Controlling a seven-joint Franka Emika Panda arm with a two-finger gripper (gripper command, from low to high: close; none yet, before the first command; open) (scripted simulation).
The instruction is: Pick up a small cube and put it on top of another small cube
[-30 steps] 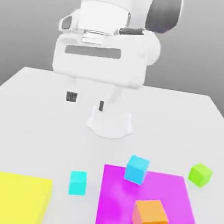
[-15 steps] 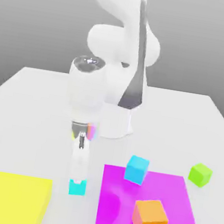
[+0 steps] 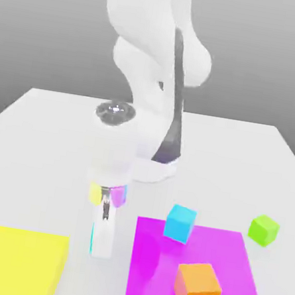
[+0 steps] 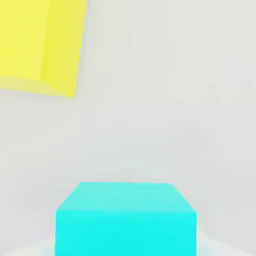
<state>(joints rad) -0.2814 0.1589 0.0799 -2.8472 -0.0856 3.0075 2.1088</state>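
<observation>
The small cube (image 4: 126,220), plain turquoise, rests on the white table. In the exterior view my gripper (image 3: 99,248) has come straight down over it and covers it, so the small cube (image 3: 91,235) shows as no more than a thin turquoise sliver on the exterior view's left of the gripper. In the hand view the cube lies close under the hand, centred. A slightly larger sky-blue cube (image 3: 180,222) sits on the far edge of a flat magenta block (image 3: 238,272), to the exterior view's right of the gripper.
An orange cube (image 3: 197,289) stands on the magenta block. A lime-green cube (image 3: 264,230) lies on the table at the exterior view's right. A flat yellow block (image 3: 15,260) (image 4: 40,45) lies at the exterior view's left. The robot's base (image 3: 153,168) stands behind.
The arm swung from above its base out over the turquoise cube, then dropped until the gripper covers it. No cube has moved.
</observation>
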